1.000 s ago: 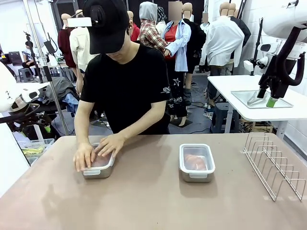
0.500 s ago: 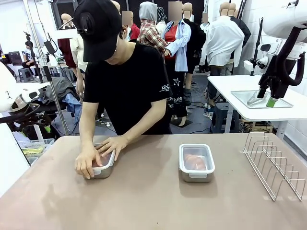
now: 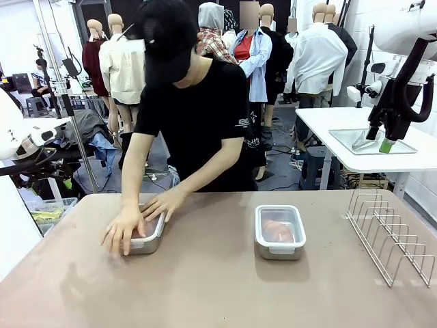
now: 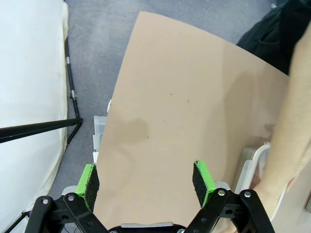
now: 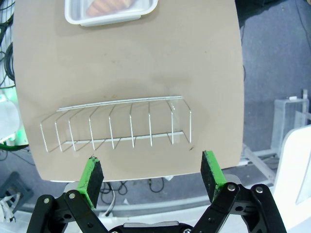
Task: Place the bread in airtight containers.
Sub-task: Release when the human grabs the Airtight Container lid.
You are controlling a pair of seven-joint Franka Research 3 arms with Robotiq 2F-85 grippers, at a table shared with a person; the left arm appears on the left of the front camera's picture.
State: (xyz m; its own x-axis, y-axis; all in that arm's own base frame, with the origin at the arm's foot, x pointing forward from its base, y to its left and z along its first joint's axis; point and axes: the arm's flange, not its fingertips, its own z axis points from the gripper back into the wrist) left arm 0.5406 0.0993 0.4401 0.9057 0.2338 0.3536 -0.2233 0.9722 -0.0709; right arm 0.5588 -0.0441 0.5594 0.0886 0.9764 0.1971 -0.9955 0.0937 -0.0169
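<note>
My left gripper has its green pads spread as wide as they go with nothing between them, and it hangs above the near left edge of the table. My right gripper stands just as wide and just as empty, high over the table's right edge, with the wire rack directly below its fingers. I judge both are parked up and out like this to leave the table free for the person, who is doing the work here.

From the front, the person leans over the left container with both hands flat on top of it, one at its near left corner and one along its far edge. That reads to me as pressing the clear lid down to seal it. Something pinkish-brown shows between the hands, probably bread, though I cannot make out its shape. The right container stands well apart near the table's middle, lid already on, with a croissant dimly visible through the plastic.

The front camera gives me both tins and the rack in one layout, and my fingers too. My left wrist camera adds a close look at the person's forearm and a rim of the left tin at the picture's edge. My right wrist camera shows the sealed tin from straight above, bread inside.
</note>
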